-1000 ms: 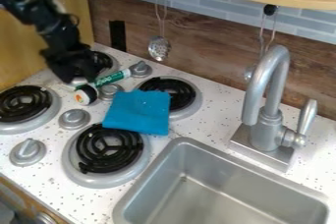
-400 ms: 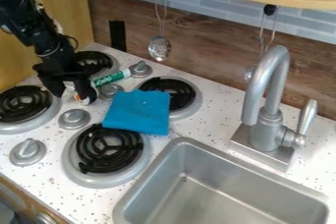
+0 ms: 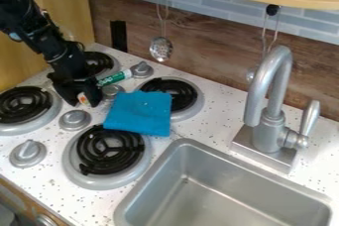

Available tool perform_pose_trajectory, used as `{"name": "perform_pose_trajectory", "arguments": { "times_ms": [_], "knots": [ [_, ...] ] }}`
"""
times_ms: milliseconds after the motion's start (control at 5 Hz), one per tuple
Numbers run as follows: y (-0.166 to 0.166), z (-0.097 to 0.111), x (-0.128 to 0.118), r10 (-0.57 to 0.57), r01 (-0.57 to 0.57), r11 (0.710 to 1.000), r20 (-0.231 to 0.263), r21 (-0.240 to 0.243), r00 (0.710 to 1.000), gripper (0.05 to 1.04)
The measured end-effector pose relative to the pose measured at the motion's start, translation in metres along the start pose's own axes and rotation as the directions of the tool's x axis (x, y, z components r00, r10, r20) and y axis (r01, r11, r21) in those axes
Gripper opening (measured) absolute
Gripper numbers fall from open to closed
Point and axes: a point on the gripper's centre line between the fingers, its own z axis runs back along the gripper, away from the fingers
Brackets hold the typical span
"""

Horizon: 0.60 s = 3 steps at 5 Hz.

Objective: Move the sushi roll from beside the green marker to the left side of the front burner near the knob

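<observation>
From the camera, my gripper [image 3: 84, 103] has come down and squeezed in. I think it holds the small white and orange thing [image 3: 83, 99], so the grab looks made, on the left, beside the blue cloth [image 3: 139, 113] and green pen [image 3: 114, 78].

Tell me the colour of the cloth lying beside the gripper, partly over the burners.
The cloth is plain bright blue, leaning teal; the camera view shows it best.
</observation>
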Motion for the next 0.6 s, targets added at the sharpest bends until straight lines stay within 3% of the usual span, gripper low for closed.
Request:
{"name": "perform_pose_trajectory", "arguments": {
  "times_ms": [200, 400, 600],
  "knots": [
    [-0.004, -0.004, 0.002, -0.014, 0.013, 0.998, -0.013, -0.058, 1.000, 1.005],
    [-0.001, -0.005, 0.010, -0.017, 0.017, 0.998, 0.003, -0.068, 1.000, 0.968],
    [0.005, -0.004, 0.013, -0.009, 0.010, 0.998, 0.034, -0.056, 0.999, 0.745]
  ]
}}
